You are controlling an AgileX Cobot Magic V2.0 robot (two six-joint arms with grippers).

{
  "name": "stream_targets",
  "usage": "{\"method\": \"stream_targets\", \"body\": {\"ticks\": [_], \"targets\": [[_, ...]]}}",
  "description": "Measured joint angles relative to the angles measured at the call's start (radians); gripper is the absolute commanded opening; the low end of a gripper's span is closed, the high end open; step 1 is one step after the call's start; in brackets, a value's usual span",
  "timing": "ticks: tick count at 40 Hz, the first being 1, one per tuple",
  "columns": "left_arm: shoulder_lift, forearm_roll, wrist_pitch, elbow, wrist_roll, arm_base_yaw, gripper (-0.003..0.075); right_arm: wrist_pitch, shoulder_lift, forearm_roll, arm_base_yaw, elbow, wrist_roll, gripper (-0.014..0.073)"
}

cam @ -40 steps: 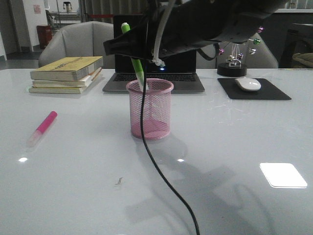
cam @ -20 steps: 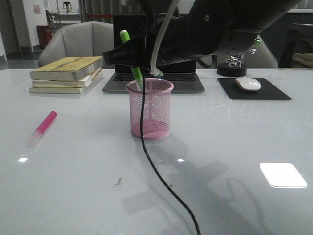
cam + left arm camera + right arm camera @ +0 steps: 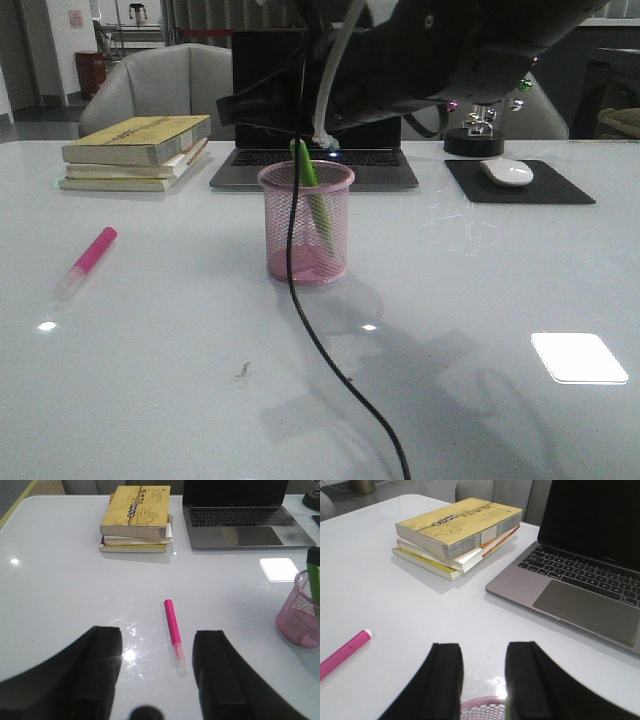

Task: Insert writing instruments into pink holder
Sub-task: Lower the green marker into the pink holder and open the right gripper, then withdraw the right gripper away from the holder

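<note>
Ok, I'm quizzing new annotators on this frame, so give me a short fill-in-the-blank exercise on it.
1. The green marker stands inside the ____.
2. The pink marker lies on the ____.
3. The right gripper, above the holder, is ____.
4. The books sit beside the ____.

Missing words: holder; table; open; laptop

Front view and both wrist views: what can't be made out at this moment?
- Right pincer: front view, dark arm hides its fingers.
- Pink holder: right wrist view, only a rim sliver shows between the fingers.
- Green marker: left wrist view, cut by the frame edge.
- Pink marker: cap detail too small.
- Book title: blurred.
</note>
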Motion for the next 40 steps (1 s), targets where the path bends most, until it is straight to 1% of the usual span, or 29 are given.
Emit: {"method": "stream_targets", "body": {"ticks": [5,10,17,21,24,29,35,40], "targets": [[0.000,0.000,0.000,0.000,0.000,0.000,0.0404,0.071,-0.064,0.005,-0.038,0.000,-0.068,0.0352],[0.000,0.000,0.000,0.000,0.000,0.000,0.0404,0.179,-0.163,0.006,-0.092,0.000,-0.152,0.0352],[0.000,0.000,0.000,0.000,0.000,0.000,0.0404,0.417,-0.359,0.006,-0.187,0.004,-0.175,0.0352],[0.000,0.000,-0.018,0.000,0.000,0.000,0.0404,0.510,-0.465,0.006,-0.250,0.032,-0.177,0.0352],[0.000,0.000,-0.032,0.000,0.000,0.000,0.0404,0.561,-0.537,0.006,-0.303,0.079,-0.177,0.0352],[0.000,0.000,-0.051,0.000,0.000,0.000,0.0404,0.643,-0.693,0.006,-0.406,0.213,-0.179,0.0352],[0.000,0.000,-0.055,0.000,0.000,0.000,0.0405,0.710,-0.880,0.006,-0.505,0.342,-0.177,0.0352],[0.000,0.000,-0.055,0.000,0.000,0.000,0.0405,0.835,-0.999,0.006,-0.597,0.401,-0.168,0.0352]]}}
